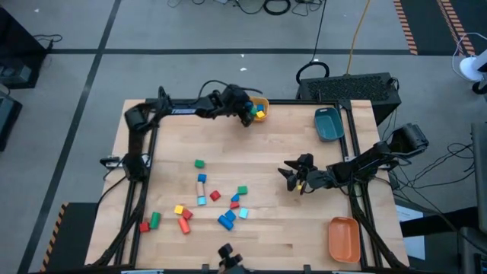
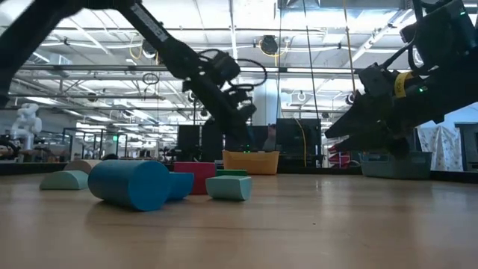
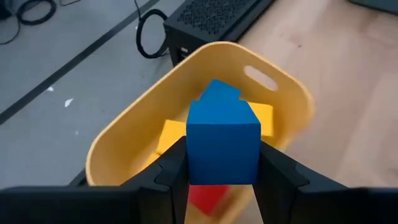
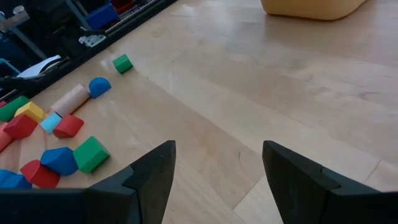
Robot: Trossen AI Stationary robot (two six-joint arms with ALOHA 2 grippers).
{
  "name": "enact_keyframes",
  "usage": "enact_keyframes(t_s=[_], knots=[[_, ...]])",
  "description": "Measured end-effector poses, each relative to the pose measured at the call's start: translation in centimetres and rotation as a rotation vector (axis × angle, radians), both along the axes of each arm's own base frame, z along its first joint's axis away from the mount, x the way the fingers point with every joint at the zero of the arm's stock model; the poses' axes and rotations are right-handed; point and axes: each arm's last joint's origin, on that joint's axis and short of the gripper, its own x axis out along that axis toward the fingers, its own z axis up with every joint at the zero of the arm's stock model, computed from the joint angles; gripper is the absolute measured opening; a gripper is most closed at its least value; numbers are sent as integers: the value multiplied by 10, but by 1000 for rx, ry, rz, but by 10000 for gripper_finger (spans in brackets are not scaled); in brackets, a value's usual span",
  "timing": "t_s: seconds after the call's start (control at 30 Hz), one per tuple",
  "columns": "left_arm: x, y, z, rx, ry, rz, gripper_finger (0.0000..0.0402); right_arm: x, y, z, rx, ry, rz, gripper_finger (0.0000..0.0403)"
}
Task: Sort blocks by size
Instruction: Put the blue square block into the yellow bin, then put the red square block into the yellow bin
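**Left arm holding blue block over yellow bin**

Left gripper (image 3: 222,180) is sitting over the yellow bin (image 3: 124,134) at the table's far edge, jaws clenching a blue block (image 3: 222,143). The block is hanging above the bin's inside, where a yellow block (image 3: 169,134) and a red block (image 3: 205,198) are already lying.

Right gripper (image 4: 217,177) is hovering over bare table (image 1: 274,228) right of centre, jaws released, gripping nothing.

The remaining blocks (image 1: 202,202) are lying scattered across the table's left-centre: green, red, yellow, blue, cyan and a plain wood cylinder (image 4: 69,99), well apart from both grippers.

A teal bin (image 1: 329,123) is sitting at the far right, an orange bin (image 1: 344,237) at the near right corner.
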Motion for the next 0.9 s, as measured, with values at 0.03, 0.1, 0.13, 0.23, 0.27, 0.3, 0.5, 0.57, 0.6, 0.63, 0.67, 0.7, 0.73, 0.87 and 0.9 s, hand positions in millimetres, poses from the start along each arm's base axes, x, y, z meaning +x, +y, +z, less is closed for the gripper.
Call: enact_keyframes(t_s=[0.03,0.1,0.13,0.23,0.27,0.3,0.5,0.57,0.6,0.63,0.67,0.7,0.73,0.87,0.9], knots=[[2,3,-3,-4,5,4,137,0,0,0,0,0,0,228],[8,10,-8,-6,5,13,137,0,0,0,-1,4,0,228],[10,13,-10,-7,5,16,137,0,0,0,0,3,0,228],[17,18,-14,-6,4,19,150,0,0,0,0,3,0,228],[19,19,-15,-6,5,19,156,0,0,0,0,3,0,228],[19,19,-14,-8,14,14,161,0,0,0,0,3,0,228],[23,21,-5,20,3,5,169,1,-5,0,-9,8,-20,228],[23,22,-4,26,4,1,170,1,-7,0,-11,9,-29,228],[23,22,-3,27,4,1,170,1,-8,0,-12,10,-31,228],[23,22,-3,24,10,1,171,2,-9,0,-12,11,-34,228],[23,21,-3,20,18,1,171,2,-9,0,-14,12,-36,228],[23,21,-3,15,32,-2,171,2,-10,0,-14,13,-38,228],[22,20,-3,15,54,-13,172,2,-10,0,-16,14,-39,228],[20,15,1,14,147,-69,172,2,-13,0,-25,24,-35,228],[20,13,4,17,162,-85,173,3,-14,-1,-22,26,-32,228]])
